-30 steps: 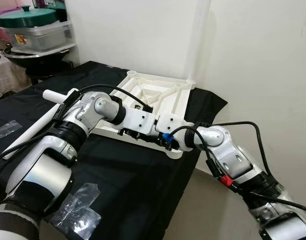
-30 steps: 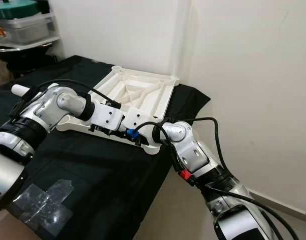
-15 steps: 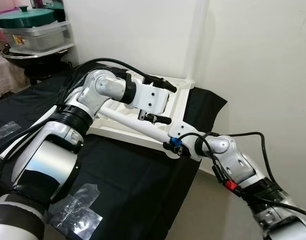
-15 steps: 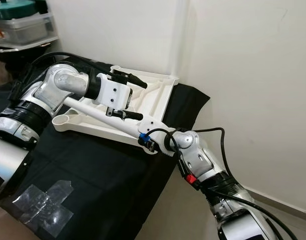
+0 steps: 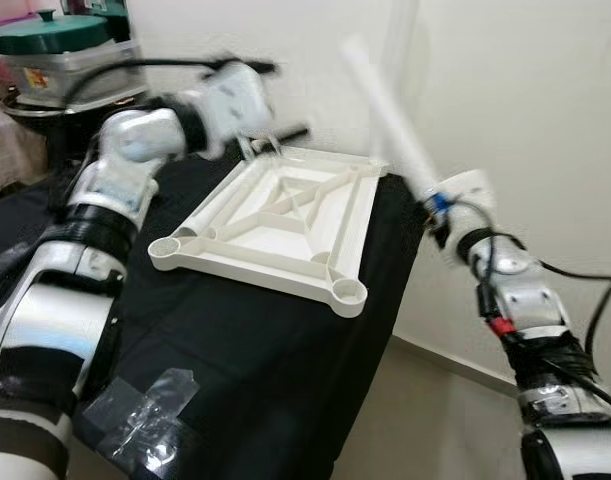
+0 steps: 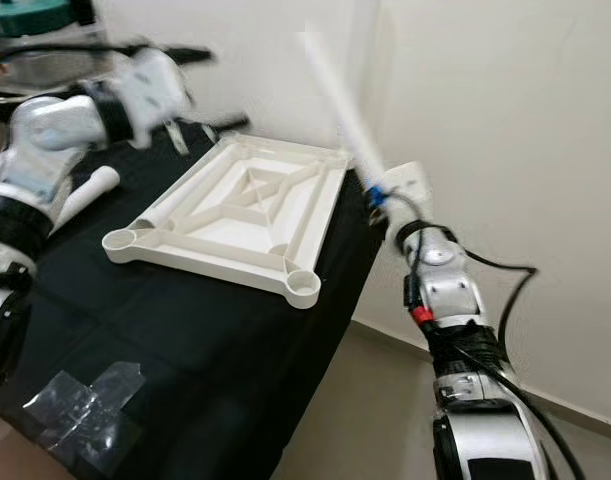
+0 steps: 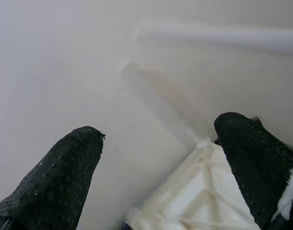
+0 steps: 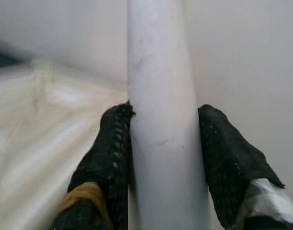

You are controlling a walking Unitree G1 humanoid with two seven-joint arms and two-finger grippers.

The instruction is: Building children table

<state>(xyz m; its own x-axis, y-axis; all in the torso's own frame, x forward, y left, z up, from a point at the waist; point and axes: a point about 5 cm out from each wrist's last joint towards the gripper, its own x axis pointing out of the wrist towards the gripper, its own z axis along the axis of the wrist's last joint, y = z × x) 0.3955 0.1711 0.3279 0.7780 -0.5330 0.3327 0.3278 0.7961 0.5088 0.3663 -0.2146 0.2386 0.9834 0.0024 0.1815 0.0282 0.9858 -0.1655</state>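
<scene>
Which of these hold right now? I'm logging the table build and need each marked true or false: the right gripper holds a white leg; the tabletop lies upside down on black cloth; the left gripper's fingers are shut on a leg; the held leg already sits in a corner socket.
1. The right gripper holds a white leg. True.
2. The tabletop lies underside up on the black cloth. True: its ribs and corner sockets face up.
3. The left gripper is shut on a leg. False: its fingers are apart, nothing between them.
4. The held leg sits in a corner socket. False: it is raised in the air, beside the tabletop.
</scene>
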